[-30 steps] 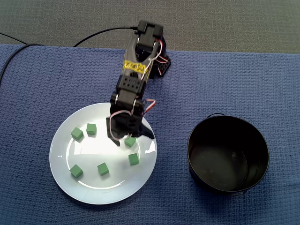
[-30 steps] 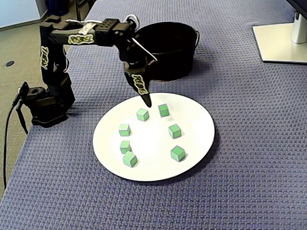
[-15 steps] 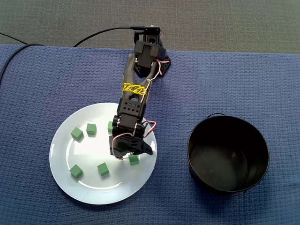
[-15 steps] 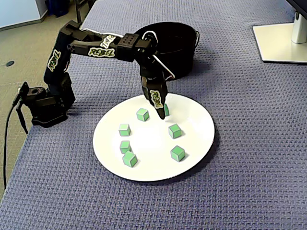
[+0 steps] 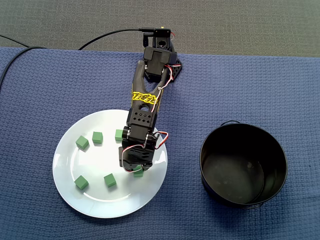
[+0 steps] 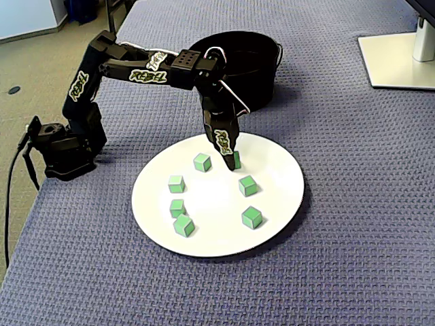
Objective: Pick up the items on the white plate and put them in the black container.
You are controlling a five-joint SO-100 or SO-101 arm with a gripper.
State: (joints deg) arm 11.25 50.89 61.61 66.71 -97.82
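A white plate (image 5: 95,162) (image 6: 216,195) holds several small green cubes. My gripper (image 5: 136,170) (image 6: 230,155) points down at the plate's right side in the top-down fixed view. Its jaws are drawn in around one green cube (image 5: 139,173) (image 6: 236,161), which still rests on the plate and is partly hidden by the fingers. The other cubes lie loose, such as one (image 5: 109,180) near the front and one (image 6: 202,161) just left of the gripper. The empty black container (image 5: 206,150) (image 6: 262,92) stands beside the plate.
A blue woven cloth (image 5: 250,85) covers the table. The arm's base (image 6: 61,146) sits at the cloth's edge, and a black cable (image 5: 110,34) runs off from it. A white stand base (image 6: 397,58) lies at the far corner.
The gripper moved a little sideways to the cube at the plate's right side and sank onto it. Its jaws narrowed and the cube shifted slightly.
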